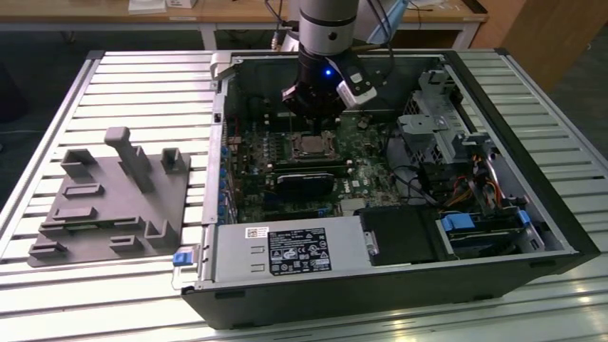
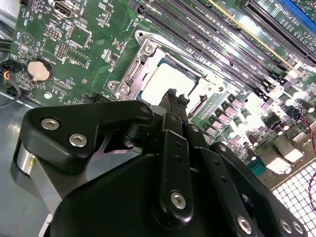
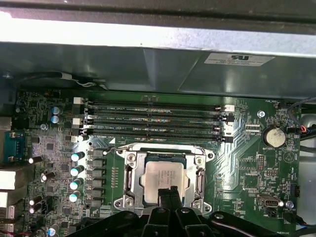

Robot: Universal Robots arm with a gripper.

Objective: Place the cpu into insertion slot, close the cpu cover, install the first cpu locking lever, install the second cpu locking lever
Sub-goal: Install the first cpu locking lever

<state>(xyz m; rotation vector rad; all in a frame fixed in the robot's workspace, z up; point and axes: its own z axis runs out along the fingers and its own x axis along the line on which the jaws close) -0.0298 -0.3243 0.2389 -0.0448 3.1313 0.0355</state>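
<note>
Across the slatted surface (image 1: 142,71) lay an open computer case (image 1: 380,296) with its green motherboard (image 1: 256,185) facing up, and the arm reached down into it. In the exterior view the pincer (image 1: 312,112) hung over the board, with the socket area just below it at about 6 o'clock, close in.

Both wrist views looked along the pincer onto that socket. The cpu cover (image 3: 130,173), a grey metal frame, appeared to lie flat over the insertion slot (image 3: 165,157). Through the cover's window showed the silvery top of the cpu (image 3: 165,175), already seated square in the slot. Whether the wire levers at the frame's sides were latched I could not tell.

In the first wrist view the pincer (image 3: 168,193) was clenched, its two tips pressed together and grasping nothing. The second wrist view showed the pincer (image 2: 172,95) pointing straight at the cpu (image 2: 168,79), the tips poised over the chip's near edge; contact could not be judged.
</note>
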